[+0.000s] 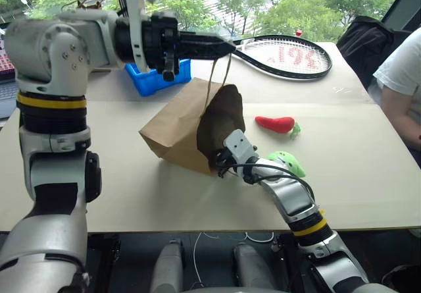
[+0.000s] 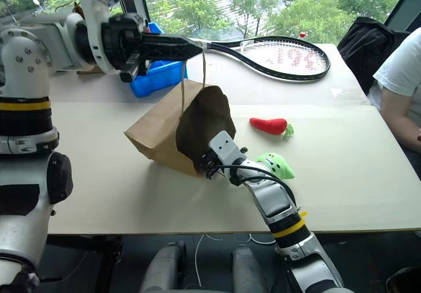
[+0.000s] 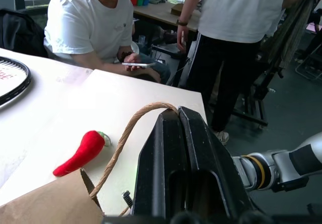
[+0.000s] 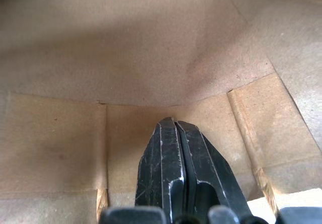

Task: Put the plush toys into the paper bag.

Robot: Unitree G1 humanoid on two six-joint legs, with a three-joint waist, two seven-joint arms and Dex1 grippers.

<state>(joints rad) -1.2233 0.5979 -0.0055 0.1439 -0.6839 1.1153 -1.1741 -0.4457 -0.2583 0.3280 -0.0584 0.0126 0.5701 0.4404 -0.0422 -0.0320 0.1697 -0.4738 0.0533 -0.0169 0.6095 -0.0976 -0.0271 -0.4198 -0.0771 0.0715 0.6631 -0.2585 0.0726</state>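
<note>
Left eye view: left gripper (image 1: 227, 46) pinches brown paper bag's (image 1: 172, 132) twine handle (image 1: 219, 76); right gripper (image 4: 175, 126) closed, probably empty

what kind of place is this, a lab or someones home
Most likely a shared lab or workshop, not a home: large windows look onto trees, a seated person and a standing person wait beside the table, with more cluttered tables behind.

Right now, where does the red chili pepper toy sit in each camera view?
Left eye view: red chili pepper toy lies on the table right of the paper bag.
Right eye view: same spot, right of the bag's mouth.
Left wrist view: lower left, beside the twine handle.
Right wrist view: not in it; bag interior.
Shared landmark: the tennis racket, behind the chili.
</note>
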